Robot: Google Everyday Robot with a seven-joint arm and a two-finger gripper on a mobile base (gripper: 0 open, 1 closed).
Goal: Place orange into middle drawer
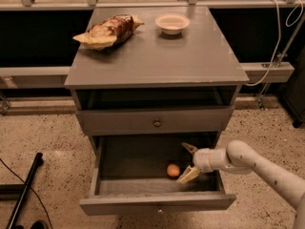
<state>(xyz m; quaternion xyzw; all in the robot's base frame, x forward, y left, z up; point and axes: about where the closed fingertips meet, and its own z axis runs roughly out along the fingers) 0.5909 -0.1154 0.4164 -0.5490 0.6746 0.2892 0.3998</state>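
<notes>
End effector (187, 162), fingers apart, hung inside the middle drawer (143, 202), the orange (173, 170) lying free on the drawer floor just beside it; placing looked done, so a careful withdrawal seemed next.

Small, smooth, round orange (173, 170), resting loose on the dark floor of the middle drawer (157, 203), right of centre, near the front. Wide, shallow, grey, pulled well out. Gripper (188, 162) inside at right, fingers spread, just beside the fruit.
</notes>
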